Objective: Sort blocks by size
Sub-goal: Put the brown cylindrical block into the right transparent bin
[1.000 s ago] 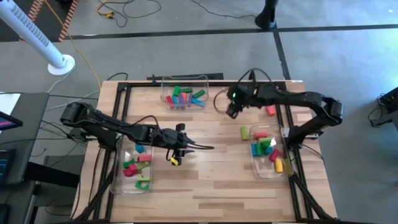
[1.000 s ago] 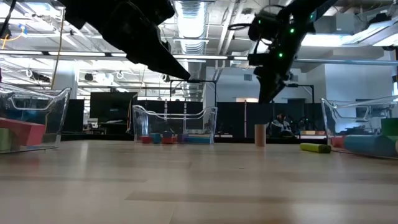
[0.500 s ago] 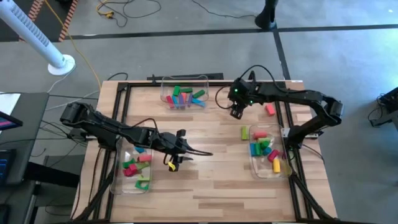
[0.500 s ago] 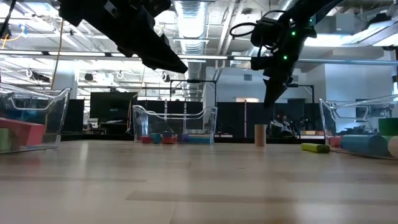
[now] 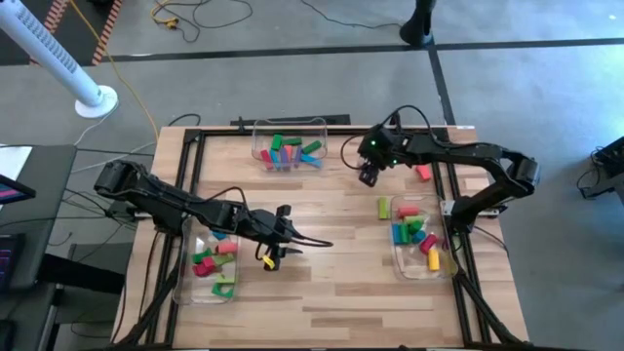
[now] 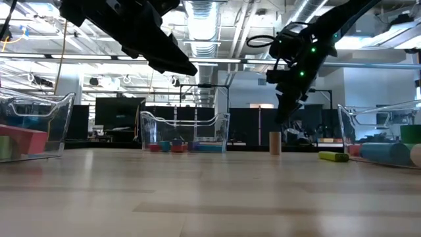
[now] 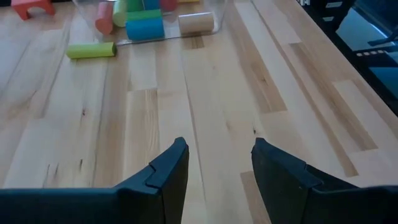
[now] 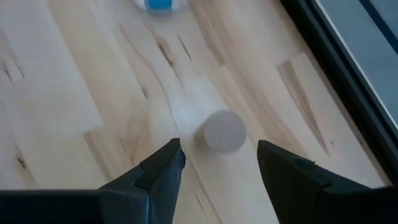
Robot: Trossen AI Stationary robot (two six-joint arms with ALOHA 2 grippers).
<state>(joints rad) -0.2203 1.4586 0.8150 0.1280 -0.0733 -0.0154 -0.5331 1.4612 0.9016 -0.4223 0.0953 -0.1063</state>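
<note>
1. Left bin (image 5: pixel 185 283), at the tabletop's (image 5: pixel 331 283) left edge, holds red, green and pink blocks (image 5: pixel 210 265). All places below are given from the tan cylinder.
2. Left claw (image 5: pixel 274 245) hangs well apart from the cylinder, toward the near left of the tabletop. Its jaws stand parted and the left wrist view shows nothing between them. A small yellow piece (image 5: pixel 270 255) shows just beneath it from above; what it is cannot be told.
3. Rear bin (image 5: pixel 290 125) lies to the cylinder's left, holding mixed blocks.
4. Tan cylinder (image 8: pixel 222 130) stands upright on the bare tabletop, long axis vertical, round top toward the wrist camera.
5. Right claw (image 8: pixel 217 163) hovers directly over the cylinder, pointing downward, jaws parted and empty, one jaw to each side of the round top. The right arm is plainly the nearer; a straight descent looks sufficient.
6. Right bin (image 5: pixel 441 271) and a loose green block (image 5: pixel 383 208) lie nearer the front.
</note>
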